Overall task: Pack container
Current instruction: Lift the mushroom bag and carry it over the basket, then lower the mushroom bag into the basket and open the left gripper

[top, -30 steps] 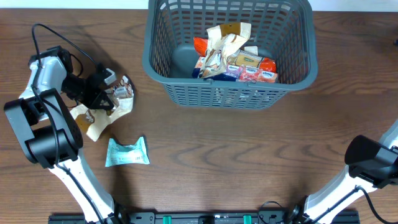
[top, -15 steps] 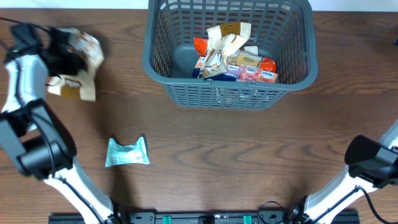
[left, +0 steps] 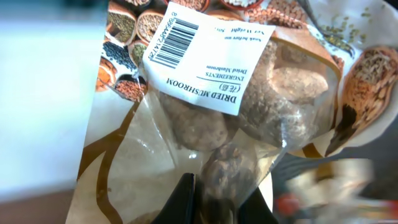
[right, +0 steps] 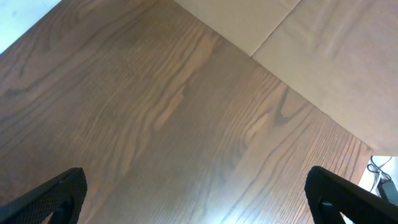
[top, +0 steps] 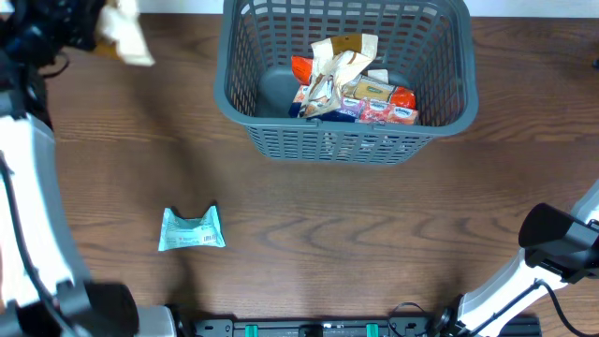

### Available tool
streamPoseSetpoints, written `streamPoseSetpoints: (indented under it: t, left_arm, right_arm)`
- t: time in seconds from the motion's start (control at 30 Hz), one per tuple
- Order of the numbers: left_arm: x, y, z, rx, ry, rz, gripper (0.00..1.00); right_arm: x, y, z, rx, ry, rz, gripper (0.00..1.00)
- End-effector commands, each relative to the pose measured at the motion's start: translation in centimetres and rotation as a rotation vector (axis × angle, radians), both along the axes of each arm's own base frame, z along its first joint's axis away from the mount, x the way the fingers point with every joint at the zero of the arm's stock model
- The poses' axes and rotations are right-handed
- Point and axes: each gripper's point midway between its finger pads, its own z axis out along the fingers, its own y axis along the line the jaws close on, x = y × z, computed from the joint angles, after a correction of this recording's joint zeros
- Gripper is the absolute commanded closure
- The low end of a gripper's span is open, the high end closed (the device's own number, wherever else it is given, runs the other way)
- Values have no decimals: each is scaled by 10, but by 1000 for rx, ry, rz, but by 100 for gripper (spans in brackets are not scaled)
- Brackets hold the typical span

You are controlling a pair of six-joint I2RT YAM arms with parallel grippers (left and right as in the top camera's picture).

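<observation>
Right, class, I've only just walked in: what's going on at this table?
The left gripper is shut on a dried mushroom bag, holding it up near the far left corner of the table, left of the container. The container already holds several snack packs. A teal packet lies on the table nearer the front. The right gripper, fingers open, holds nothing.

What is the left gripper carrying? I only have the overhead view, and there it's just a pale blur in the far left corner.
Observer: The left wrist view shows a partly clear bag of dried mushrooms, its white label reading DRIED MUSHROOM, pinched at one edge by the left gripper.
Operator: And the right gripper? It's outside my frame.
Observer: The right gripper is wide open with nothing between its fingers, above bare wooden table.
</observation>
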Motion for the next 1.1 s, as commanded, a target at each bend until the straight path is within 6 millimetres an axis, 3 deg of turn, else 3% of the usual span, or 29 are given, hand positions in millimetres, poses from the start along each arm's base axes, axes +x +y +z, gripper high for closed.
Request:
streamPoseSetpoints:
  t: [0.0,0.07,0.17,0.27,0.37,0.43,0.5,0.6,0.73,0.9,1.07]
  left_arm:
    - [-47,-79,60,-55,-118,-258,95]
    - [-69,-115,81,-37,-188,-342,94]
    - [-97,-163,98,-34,-247,-467,94]
    - [-112,-206,95,-34,-252,-578,94]
    - [-112,-236,82,-35,-228,-655,94]
    - [-103,-254,65,-31,-197,-694,94]
    - [-82,-266,42,-33,-141,-675,94]
    - [-42,-272,6,-20,-70,-587,94]
    - [-6,-280,-37,-22,-12,-575,94]
    - [20,-288,-90,-34,102,-571,94]
    - [29,-291,-116,-38,160,-568,94]
  right_arm:
    - [1,-3,-4,0,7,-18,1]
    - [1,-3,-4,0,7,-18,1]
    - [1,-3,-4,1,7,-17,1]
    - [1,-3,-4,1,7,-17,1]
    - [1,-3,-4,1,7,-17,1]
    - [1,-3,-4,0,7,-18,1]
    - [1,-3,-4,1,7,-17,1]
    - [1,-3,-4,1,7,-17,1]
    - [1,-3,-4,1,7,-17,1]
    - [1,-3,-4,0,7,-18,1]
    - [1,-3,-4,0,7,-18,1]
